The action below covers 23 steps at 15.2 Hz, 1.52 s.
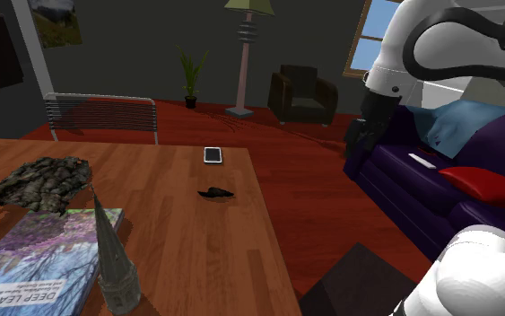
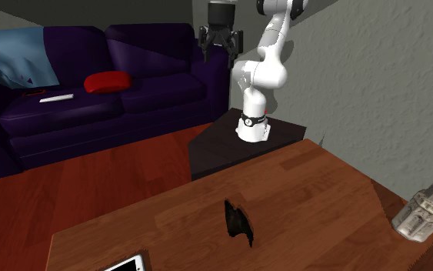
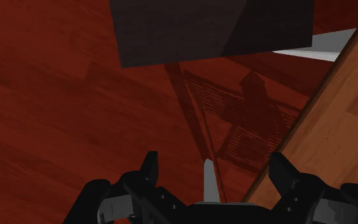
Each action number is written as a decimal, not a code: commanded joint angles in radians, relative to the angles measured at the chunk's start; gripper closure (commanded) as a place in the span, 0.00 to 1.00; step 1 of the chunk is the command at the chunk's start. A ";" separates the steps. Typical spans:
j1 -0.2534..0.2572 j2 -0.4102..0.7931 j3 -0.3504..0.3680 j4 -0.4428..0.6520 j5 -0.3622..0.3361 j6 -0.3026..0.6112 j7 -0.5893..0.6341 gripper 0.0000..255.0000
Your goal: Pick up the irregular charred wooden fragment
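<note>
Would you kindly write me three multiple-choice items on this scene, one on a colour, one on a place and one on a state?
1. What colour is the cushion on the sofa? A. green B. red C. yellow
2. Where does the charred fragment lie? A. on the sofa B. on the floor C. on the wooden table
3. How is the gripper? A. open and empty B. shut on the fragment C. shut on nothing
Answers: 1 B, it shows red against the purple seat; 2 C, it rests on the table's bare boards; 3 A, its fingers stand apart in the wrist view, clasping nothing.
</note>
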 commanded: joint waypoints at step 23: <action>0.182 0.729 0.056 0.268 0.034 0.466 -0.292 0.00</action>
